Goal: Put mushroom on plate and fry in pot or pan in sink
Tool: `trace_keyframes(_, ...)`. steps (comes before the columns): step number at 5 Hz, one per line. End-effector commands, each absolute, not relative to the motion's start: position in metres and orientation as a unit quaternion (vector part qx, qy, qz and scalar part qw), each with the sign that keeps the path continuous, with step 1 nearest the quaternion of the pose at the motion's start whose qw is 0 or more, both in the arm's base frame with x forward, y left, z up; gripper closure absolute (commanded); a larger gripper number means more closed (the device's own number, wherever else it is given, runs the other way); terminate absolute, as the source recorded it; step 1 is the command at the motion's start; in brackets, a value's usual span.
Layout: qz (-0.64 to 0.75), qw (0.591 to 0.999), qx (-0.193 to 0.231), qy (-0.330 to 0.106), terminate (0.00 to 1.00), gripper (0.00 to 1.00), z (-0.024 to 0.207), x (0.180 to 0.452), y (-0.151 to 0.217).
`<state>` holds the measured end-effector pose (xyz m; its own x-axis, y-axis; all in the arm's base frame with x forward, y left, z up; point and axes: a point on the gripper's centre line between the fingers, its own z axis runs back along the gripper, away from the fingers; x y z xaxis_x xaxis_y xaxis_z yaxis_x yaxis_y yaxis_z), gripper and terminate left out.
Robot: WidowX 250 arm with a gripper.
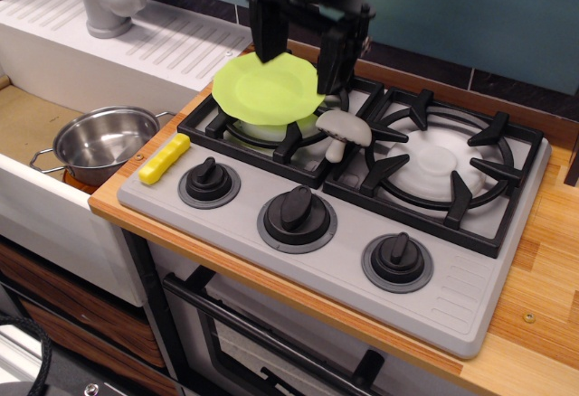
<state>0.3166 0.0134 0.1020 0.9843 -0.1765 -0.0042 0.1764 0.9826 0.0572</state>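
The gripper (301, 70) hangs with fingers spread over the far side of the lime plate (268, 90). The mushroom (340, 130) lies just beside the plate, the fry (164, 158) near the counter's left edge, and the pot (102, 142) in the sink (27, 120).

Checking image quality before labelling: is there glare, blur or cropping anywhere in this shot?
In the observation.image view, focus is sharp except on the motion-blurred gripper; the pot shows bright specular glare on its steel wall, the plate looks slightly overexposed, and the gripper is cropped by the top edge, its dark body holding little detail.
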Motion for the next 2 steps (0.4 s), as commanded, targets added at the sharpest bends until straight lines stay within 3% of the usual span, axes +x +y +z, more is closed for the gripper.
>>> trace_keyframes(1,-0.083,0.996,0.016,-0.021,0.0,0.0,0.0998,0.3269,0.008)
trace_keyframes(2,-0.082,0.996,0.011,-0.027,0.0,0.0,0.0906,0.3306,0.0068)
